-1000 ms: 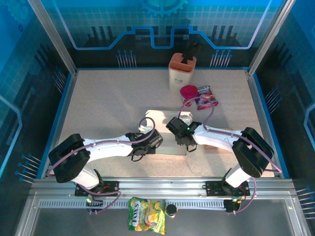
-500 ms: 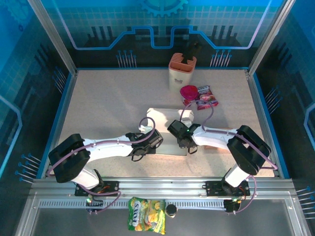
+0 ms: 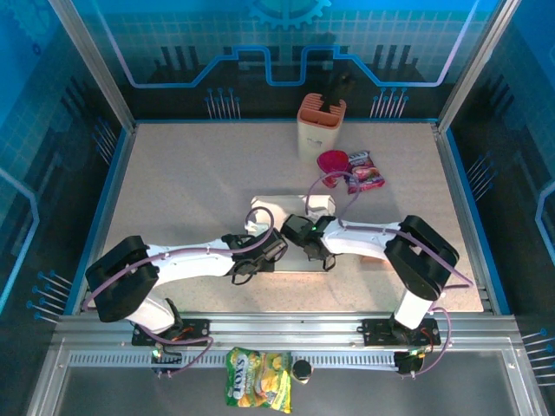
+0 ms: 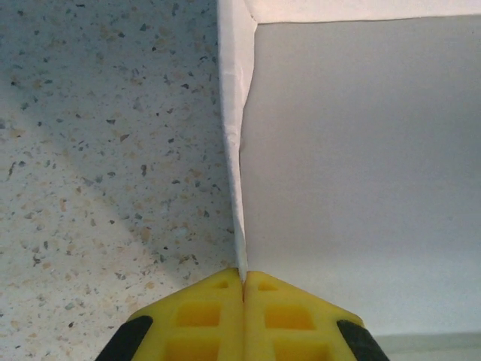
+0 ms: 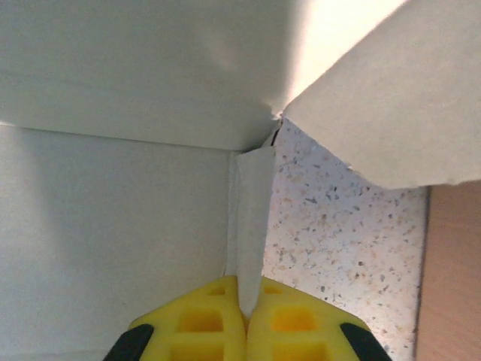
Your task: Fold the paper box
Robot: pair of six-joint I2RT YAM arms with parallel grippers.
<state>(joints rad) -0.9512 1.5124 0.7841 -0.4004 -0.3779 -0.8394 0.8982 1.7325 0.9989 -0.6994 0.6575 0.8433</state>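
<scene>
Top external view: the white paper box point(image 3: 282, 208) lies half-folded at the middle of the table point(image 3: 191, 191), with the left gripper point(image 3: 260, 236) at its left side and the right gripper point(image 3: 305, 236) on it just beside. At the far edge a beige holder point(image 3: 321, 126) stands with a dark object in it. Near it sit a pink cup point(image 3: 332, 162), contents unclear, and a snack packet point(image 3: 366, 172). A yellow candy bag point(image 3: 258, 388) lies on the front rail.

Left wrist view: the left gripper point(image 4: 243, 280) has its yellow fingers pressed together on the box's raised side wall point(image 4: 234, 113). The floor beside the wall is bare.

Right wrist view: the right gripper point(image 5: 248, 299) is pinched tight on a thin upright flap point(image 5: 252, 218) at a corner of the box, whose inside is bare.
</scene>
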